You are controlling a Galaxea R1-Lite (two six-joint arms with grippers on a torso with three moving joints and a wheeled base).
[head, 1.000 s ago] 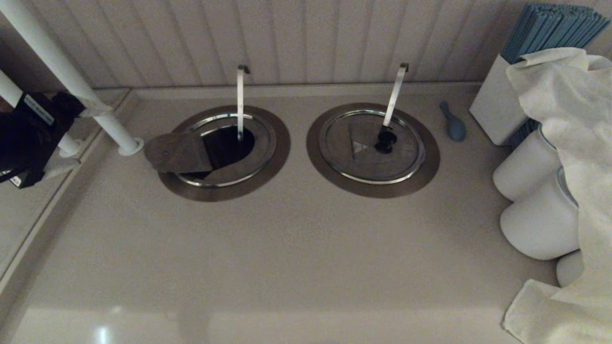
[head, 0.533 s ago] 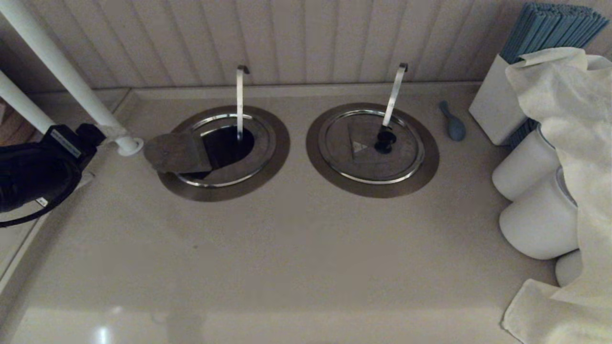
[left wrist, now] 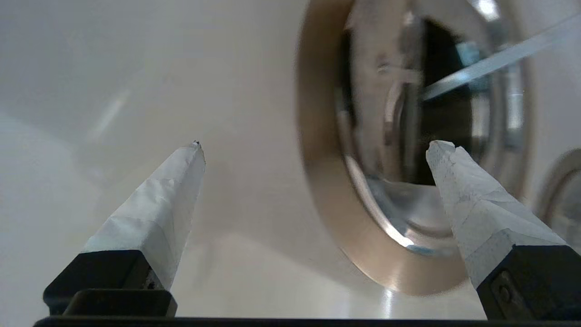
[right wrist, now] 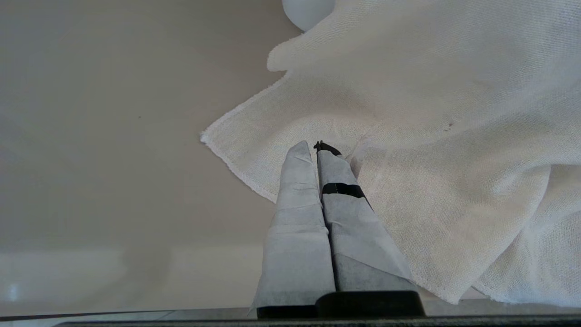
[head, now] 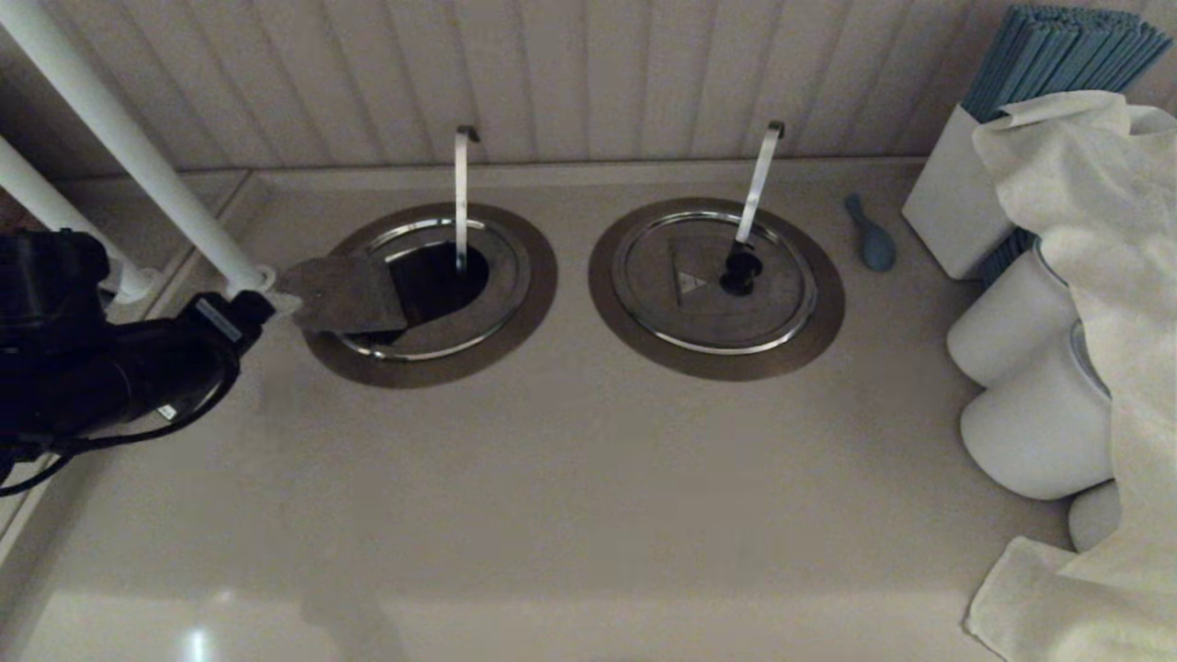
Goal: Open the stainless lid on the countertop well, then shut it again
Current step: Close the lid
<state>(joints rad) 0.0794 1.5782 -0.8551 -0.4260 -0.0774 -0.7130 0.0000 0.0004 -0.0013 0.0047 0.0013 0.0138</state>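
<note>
The left claw (left wrist: pixel 313 150), spread wide at the nine o'clock side of the countertop well (head: pixel 515 317), is probably lining up to fold the raised stainless lid (head: pixel 342 294) shut.

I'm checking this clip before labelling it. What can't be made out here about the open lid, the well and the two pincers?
- Stainless lid: its knob is hidden in the head view behind the raised half; blurred in the left wrist view.
- Countertop well: contents lost in darkness.
- Left pincer: tips hidden by the arm in the head view.
- Right pincer: outside the head view; shown only over the white cloth.
</note>
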